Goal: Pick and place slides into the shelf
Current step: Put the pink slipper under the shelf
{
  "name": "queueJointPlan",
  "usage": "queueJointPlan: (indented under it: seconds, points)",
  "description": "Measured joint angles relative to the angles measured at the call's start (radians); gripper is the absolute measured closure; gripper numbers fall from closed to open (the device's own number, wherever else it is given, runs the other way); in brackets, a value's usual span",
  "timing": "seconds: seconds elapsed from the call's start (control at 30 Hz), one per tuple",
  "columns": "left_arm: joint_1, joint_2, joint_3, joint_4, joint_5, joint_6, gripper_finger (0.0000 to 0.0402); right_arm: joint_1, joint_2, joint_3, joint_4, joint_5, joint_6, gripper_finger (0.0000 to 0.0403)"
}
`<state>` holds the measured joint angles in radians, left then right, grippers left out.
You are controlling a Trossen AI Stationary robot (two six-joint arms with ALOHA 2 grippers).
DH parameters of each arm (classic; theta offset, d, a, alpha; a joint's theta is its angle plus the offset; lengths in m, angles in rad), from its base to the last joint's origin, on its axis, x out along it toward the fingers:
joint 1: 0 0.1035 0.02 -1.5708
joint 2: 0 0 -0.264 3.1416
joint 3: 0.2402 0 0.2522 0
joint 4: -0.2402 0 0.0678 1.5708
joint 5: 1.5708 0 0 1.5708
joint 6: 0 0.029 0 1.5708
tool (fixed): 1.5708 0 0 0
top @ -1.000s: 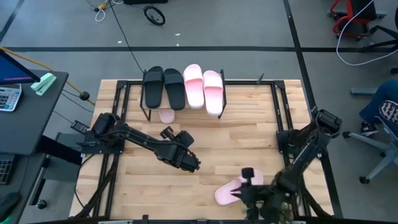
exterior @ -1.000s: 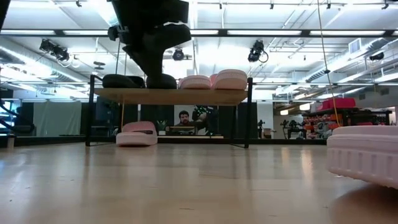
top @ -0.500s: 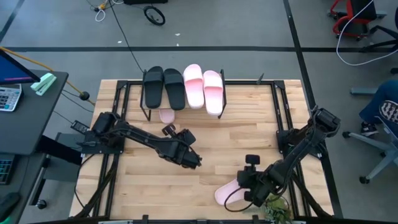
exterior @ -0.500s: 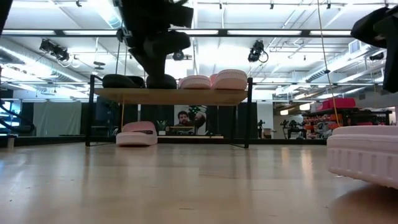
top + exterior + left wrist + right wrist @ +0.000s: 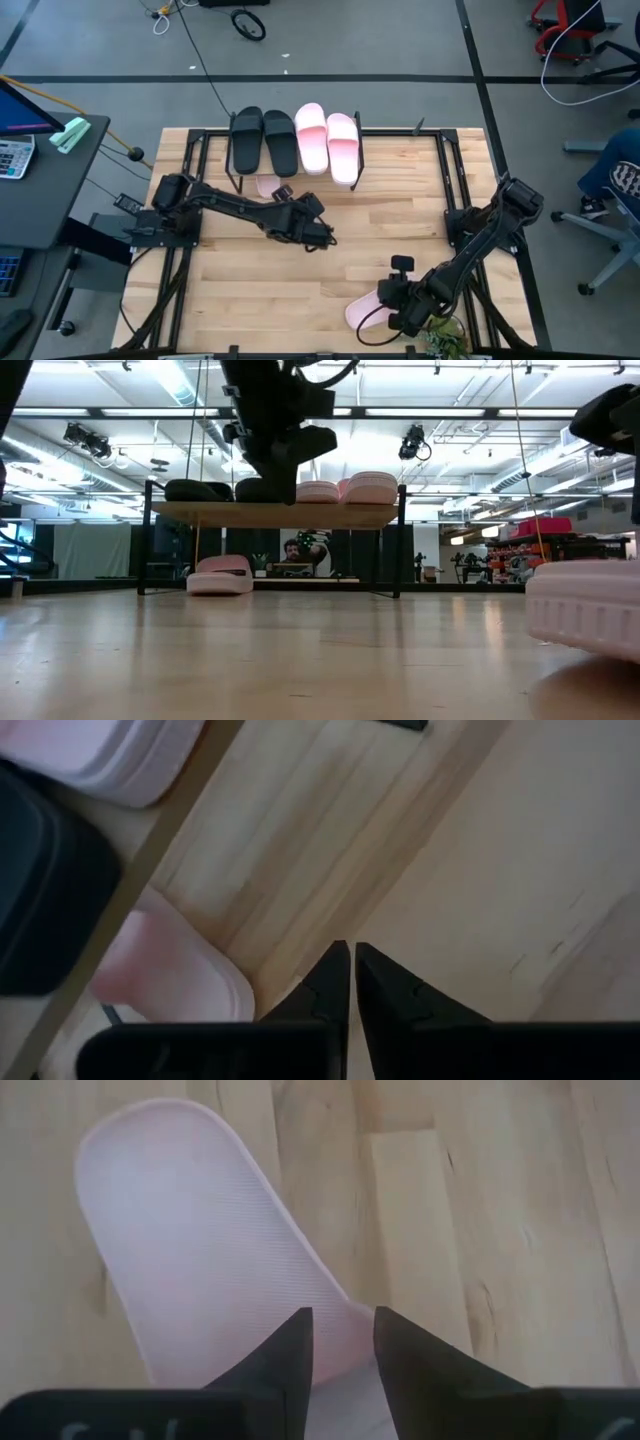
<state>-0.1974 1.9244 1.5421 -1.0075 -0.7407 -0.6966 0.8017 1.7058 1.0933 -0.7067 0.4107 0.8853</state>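
Note:
The shelf (image 5: 280, 514) stands at the table's far edge. Two black slides (image 5: 263, 141) and two pink slides (image 5: 327, 142) lie on its top board. A third pink slide (image 5: 268, 186) rests on its sole under the board, on the table. Another pink slide (image 5: 362, 312) lies flat near the near edge, also seen in the right wrist view (image 5: 200, 1250). My right gripper (image 5: 340, 1335) is open over that slide's strap end, one finger on each side. My left gripper (image 5: 325, 240) is shut and empty, hovering mid-table in front of the shelf. My right gripper comes at the pink slide from above, its fingers (image 5: 295, 1345) pointing down beside the strap's edge (image 5: 345, 1315). Whether they touch the foam cannot be told. The slide lies flat on the table.
Black rails (image 5: 455, 190) run along both sides of the table. A small plant (image 5: 440, 338) sits at the near edge by the right arm. A desk (image 5: 40, 170) stands to the left. Bare wood (image 5: 400, 215) lies between shelf and near slide.
My left gripper has moved toward the table's right and far edge, closer to the shelf front. My right arm has lowered its gripper over the pink slide. The slide has kept its place.

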Motion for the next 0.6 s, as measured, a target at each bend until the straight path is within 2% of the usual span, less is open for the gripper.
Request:
queueJointPlan:
  seconds: [0.23,0.6]
  points:
    - [0.011,0.0,0.0,0.02,0.0,0.046,0.0395,-0.001,0.024,0.003,-0.065,0.06,-0.039,0.029]
    - [0.009,0.0,0.0,0.02,0.0,0.054,0.0376,0.007,0.02,0.0,-0.251,0.01,-0.006,0.0293]
